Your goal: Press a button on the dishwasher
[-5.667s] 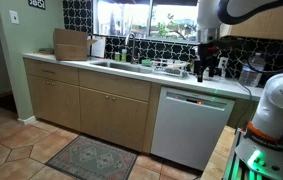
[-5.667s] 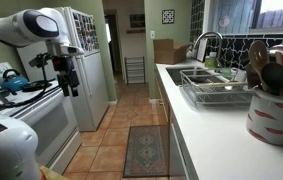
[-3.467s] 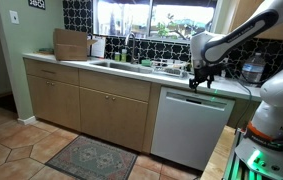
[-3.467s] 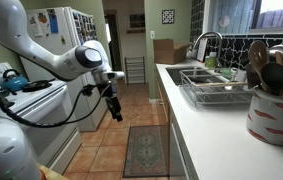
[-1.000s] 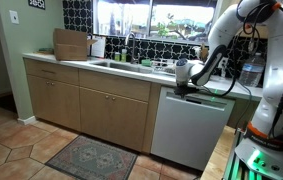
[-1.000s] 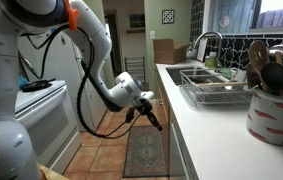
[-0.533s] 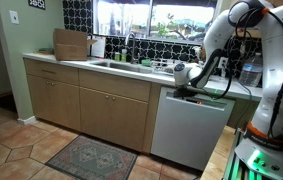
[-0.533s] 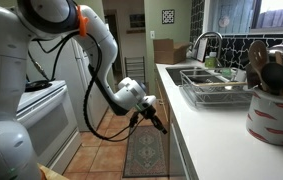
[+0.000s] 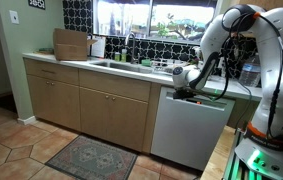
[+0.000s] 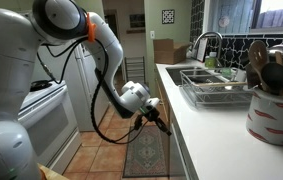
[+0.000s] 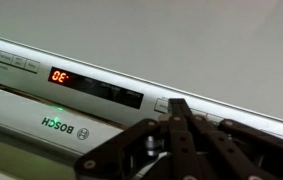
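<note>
The dishwasher (image 9: 189,128) is a tall, flat white panel under the counter, next to tan cabinet doors (image 9: 101,110). In an exterior view the gripper (image 9: 184,93) sits at its top edge, with the plain door front spreading below the claw. In the wrist view the control strip (image 11: 101,92) runs slantwise just ahead of the gripper (image 11: 178,108). The strip is silvery white, with a red lit display (image 11: 60,76) off to one side of the tip, a small green light (image 11: 53,110) and the Bosch name (image 11: 61,125) reading upside down. A small outlined key (image 11: 159,103) lies right at the tip, though whether they touch is hard to tell. The fingers (image 11: 186,125) look drawn together into one narrow point, holding nothing.
</note>
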